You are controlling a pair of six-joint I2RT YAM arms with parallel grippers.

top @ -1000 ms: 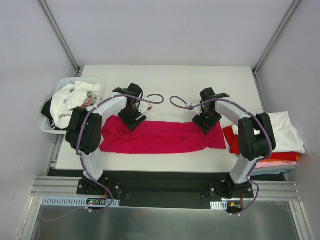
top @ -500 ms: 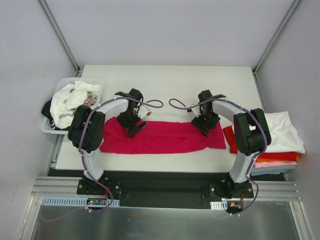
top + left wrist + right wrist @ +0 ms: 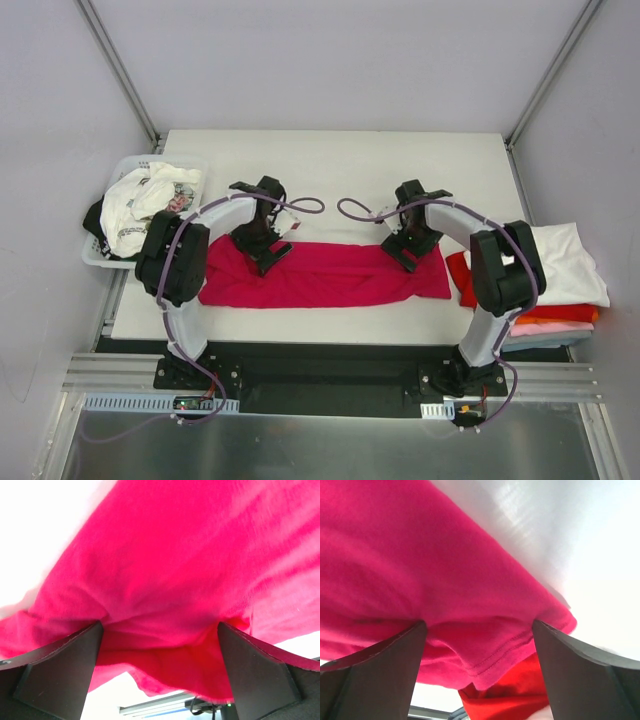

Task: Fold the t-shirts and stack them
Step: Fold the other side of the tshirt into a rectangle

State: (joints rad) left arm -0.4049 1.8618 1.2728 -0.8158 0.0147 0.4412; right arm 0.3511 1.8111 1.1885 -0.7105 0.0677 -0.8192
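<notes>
A crimson-magenta t-shirt (image 3: 325,274) lies folded into a long strip across the near half of the table (image 3: 330,160). My left gripper (image 3: 262,246) is over the strip's far edge near its left end. My right gripper (image 3: 410,246) is over the far edge near the right end. In the left wrist view the left gripper (image 3: 160,647) stands open, and magenta cloth (image 3: 165,570) sags loosely between its dark fingers (image 3: 57,675). The right gripper (image 3: 480,642) is open too, with the shirt's hemmed edge (image 3: 495,655) between its fingers (image 3: 582,672).
A stack of folded shirts sits off the table's right edge, with a white one (image 3: 565,262) on top, then red (image 3: 462,275) and pink (image 3: 545,328). The white basket (image 3: 95,255) at the left holds a white printed shirt (image 3: 140,205) and a dark one (image 3: 95,215).
Both grippers have opened wide and let go of the magenta shirt's far edge, which now rests on the table. The arms have shifted only slightly.
</notes>
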